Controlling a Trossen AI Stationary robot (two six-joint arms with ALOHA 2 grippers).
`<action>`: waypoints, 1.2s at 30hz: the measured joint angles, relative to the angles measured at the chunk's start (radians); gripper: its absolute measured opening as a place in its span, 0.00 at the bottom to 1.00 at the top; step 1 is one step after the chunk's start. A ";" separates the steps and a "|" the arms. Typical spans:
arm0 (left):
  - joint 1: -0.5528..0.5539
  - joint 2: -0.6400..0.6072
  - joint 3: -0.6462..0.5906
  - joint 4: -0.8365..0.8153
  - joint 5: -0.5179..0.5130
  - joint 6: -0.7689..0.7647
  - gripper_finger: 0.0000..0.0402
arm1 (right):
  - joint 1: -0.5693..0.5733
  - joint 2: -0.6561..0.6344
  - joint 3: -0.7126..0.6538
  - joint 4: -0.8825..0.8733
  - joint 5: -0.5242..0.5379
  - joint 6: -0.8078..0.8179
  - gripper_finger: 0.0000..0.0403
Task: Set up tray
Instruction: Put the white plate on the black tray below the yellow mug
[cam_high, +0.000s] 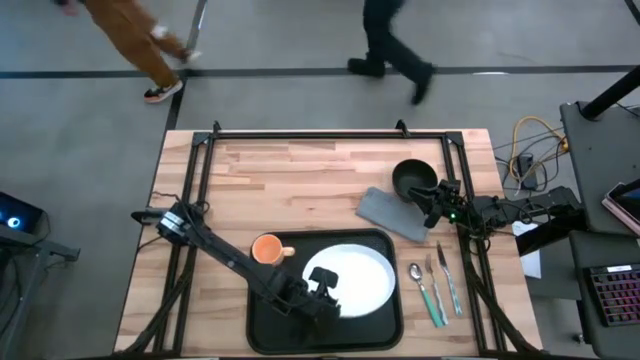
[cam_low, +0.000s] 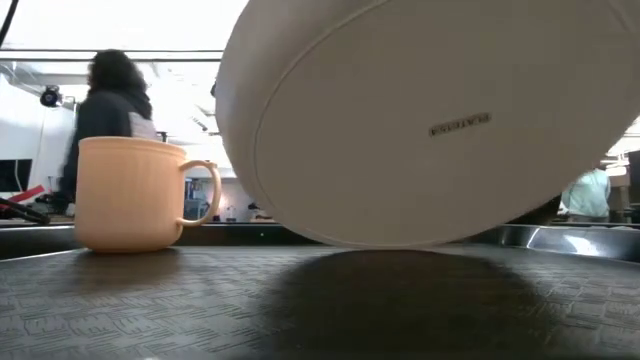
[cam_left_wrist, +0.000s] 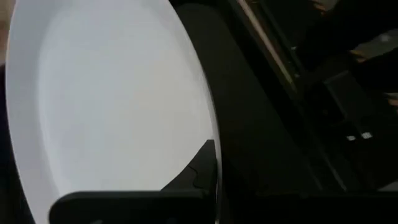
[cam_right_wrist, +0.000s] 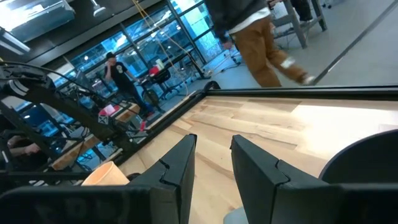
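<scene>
gripping the white plate (cam_high: 352, 280) rim, left claw (cam_high: 322, 291) over the tray (cam_high: 262, 330), plate tilted, right claw (cam_high: 437, 200) slightly parted

The tray (cam_high: 262, 335) lies at the table's (cam_high: 300, 175) near edge, about midway across. On it, the mug (cam_high: 266, 249) stands at the far left corner, and the plate (cam_high: 355, 278) fills the right part, tilted in the low view with one edge raised. The left gripper (cam_high: 322, 296) is at the plate's left rim, its arm reaching in from the table's left side. Right of the tray lie a spoon (cam_high: 418, 277), fork (cam_high: 434, 292) and knife (cam_high: 449, 280), side by side. Behind the tray's right end sits the napkin (cam_high: 392, 212), with the bowl (cam_high: 412, 178) just behind it. The right gripper (cam_high: 436, 203) hovers beside the bowl, over the napkin's right end.
</scene>
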 joint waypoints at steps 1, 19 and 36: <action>-0.001 0.000 -0.007 0.008 0.008 -0.002 0.00 | 0.000 0.000 0.000 0.000 0.000 0.000 0.24; -0.007 0.000 -0.134 0.036 0.224 -0.147 0.00 | 0.000 0.000 0.000 0.000 0.000 -0.010 0.24; -0.016 0.000 -0.246 0.052 0.309 -0.147 0.00 | 0.000 0.000 0.000 0.000 0.000 -0.015 0.24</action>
